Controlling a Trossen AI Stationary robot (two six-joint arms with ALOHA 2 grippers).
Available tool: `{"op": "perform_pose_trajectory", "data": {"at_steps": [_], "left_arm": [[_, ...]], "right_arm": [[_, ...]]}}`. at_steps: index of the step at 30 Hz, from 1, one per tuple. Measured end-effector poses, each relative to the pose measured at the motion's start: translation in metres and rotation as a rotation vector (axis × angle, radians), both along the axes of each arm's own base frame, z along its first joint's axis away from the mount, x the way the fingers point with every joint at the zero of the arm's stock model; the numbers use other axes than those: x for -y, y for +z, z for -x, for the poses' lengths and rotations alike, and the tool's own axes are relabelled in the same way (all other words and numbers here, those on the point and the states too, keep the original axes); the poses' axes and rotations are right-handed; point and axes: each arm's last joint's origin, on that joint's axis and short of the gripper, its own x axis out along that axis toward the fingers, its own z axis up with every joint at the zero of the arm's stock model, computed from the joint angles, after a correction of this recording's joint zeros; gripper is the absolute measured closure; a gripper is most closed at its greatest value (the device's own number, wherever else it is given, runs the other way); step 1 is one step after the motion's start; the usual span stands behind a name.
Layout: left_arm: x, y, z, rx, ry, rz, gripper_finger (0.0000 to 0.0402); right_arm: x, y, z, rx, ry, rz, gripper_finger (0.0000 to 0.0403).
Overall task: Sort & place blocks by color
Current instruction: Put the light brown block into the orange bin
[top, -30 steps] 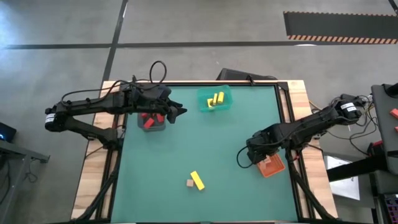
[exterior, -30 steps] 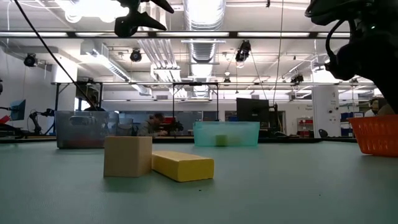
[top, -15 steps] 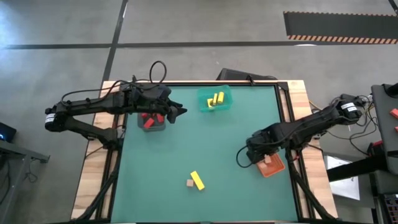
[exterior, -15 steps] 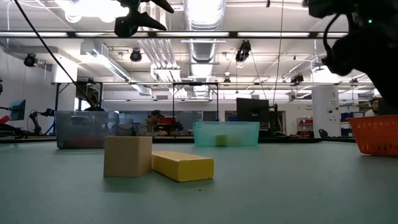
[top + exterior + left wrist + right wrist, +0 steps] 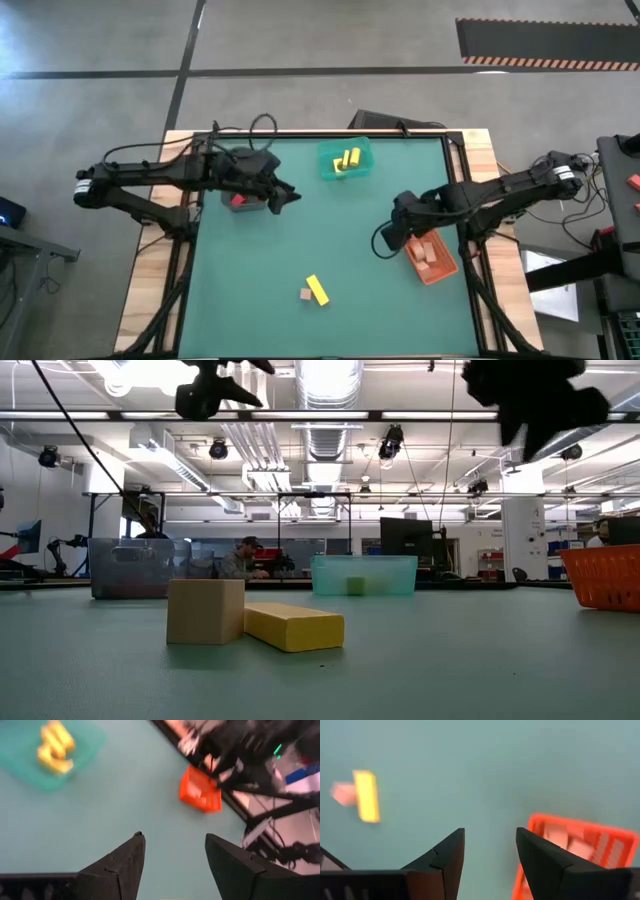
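Two blocks lie flat on the green mat near its front edge: a yellow bar (image 5: 317,290) (image 5: 293,626) and a tan cube (image 5: 304,295) (image 5: 205,611) touching its side. Both show in the right wrist view, bar (image 5: 366,795) and cube (image 5: 343,793). More yellow blocks sit in the teal bin (image 5: 345,160), red ones in the grey bin (image 5: 243,199), tan ones in the orange bin (image 5: 431,258). My left gripper (image 5: 290,196) (image 5: 172,845) hovers open just right of the grey bin. My right gripper (image 5: 380,243) (image 5: 490,840) hovers open left of the orange bin.
The three bins stand along the mat's far and right parts: grey at far left, teal at far centre, orange at the right edge. Bare green mat (image 5: 330,225) spreads between them and the two loose blocks. A wooden frame borders the table.
My left gripper has moved only slightly toward the table's near side. My right arm has moved off the orange bin toward the table's left and far side, uncovering the tan blocks inside. The loose blocks have stayed put.
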Motion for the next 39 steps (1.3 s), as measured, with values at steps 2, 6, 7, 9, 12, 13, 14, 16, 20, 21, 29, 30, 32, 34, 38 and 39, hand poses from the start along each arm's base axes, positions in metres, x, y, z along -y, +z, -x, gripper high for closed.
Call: {"op": "perform_pose_trajectory", "data": {"at_steps": [2, 6, 7, 9, 12, 13, 14, 16, 20, 21, 29, 30, 32, 34, 38, 39], "left_arm": [[0.007, -0.006, -0.002, -0.049, -0.004, 0.045, 0.0210], [0.023, -0.023, -0.009, -0.174, -0.025, 0.120, 0.0210], [0.028, -0.028, -0.011, -0.205, -0.034, 0.140, 0.0210], [0.038, -0.036, -0.015, -0.251, -0.050, 0.185, 0.0210], [0.053, -0.047, -0.024, -0.309, -0.054, 0.244, 0.0210], [0.057, -0.051, -0.027, -0.329, -0.053, 0.265, 0.0210], [0.062, -0.055, -0.030, -0.351, -0.053, 0.295, 0.0210], [0.070, -0.065, -0.033, -0.419, -0.040, 0.361, 0.0210], [0.088, -0.083, -0.041, -0.524, -0.048, 0.464, 0.0213], [0.093, -0.086, -0.043, -0.545, -0.046, 0.478, 0.0216], [0.126, -0.094, -0.063, -0.582, -0.163, 0.433, 0.0253], [0.131, -0.093, -0.064, -0.570, -0.222, 0.384, 0.0255], [0.140, -0.090, -0.066, -0.535, -0.361, 0.253, 0.0257], [0.148, -0.089, -0.063, -0.501, -0.484, 0.120, 0.0258], [0.158, -0.094, -0.057, -0.480, -0.600, -0.080, 0.0258], [0.160, -0.096, -0.056, -0.475, -0.630, -0.114, 0.0258]], "right_arm": [[0.005, 0.011, -0.004, 0.048, -0.002, 0.045, 0.0236], [0.017, 0.028, -0.009, 0.115, -0.003, 0.133, 0.0240], [0.021, 0.031, -0.010, 0.124, -0.004, 0.150, 0.0242], [0.027, 0.036, -0.011, 0.137, -0.002, 0.180, 0.0244], [0.037, 0.039, -0.012, 0.143, 0.007, 0.206, 0.0246], [0.039, 0.040, -0.012, 0.144, 0.008, 0.212, 0.0246], [0.041, 0.040, -0.013, 0.144, 0.013, 0.219, 0.0246], [0.046, 0.040, -0.014, 0.152, 0.021, 0.231, 0.0246], [0.053, 0.039, -0.015, 0.145, 0.053, 0.260, 0.0248], [0.055, 0.038, -0.016, 0.141, 0.061, 0.267, 0.0248], [0.070, 0.036, -0.020, 0.137, 0.135, 0.330, 0.0250], [0.071, 0.036, -0.021, 0.142, 0.146, 0.338, 0.0250], [0.073, 0.037, -0.022, 0.147, 0.166, 0.351, 0.0249], [0.074, 0.036, -0.022, 0.138, 0.187, 0.360, 0.0248], [0.074, 0.034, -0.023, 0.131, 0.217, 0.370, 0.0248], [0.074, 0.034, -0.023, 0.130, 0.218, 0.370, 0.0248]]}}
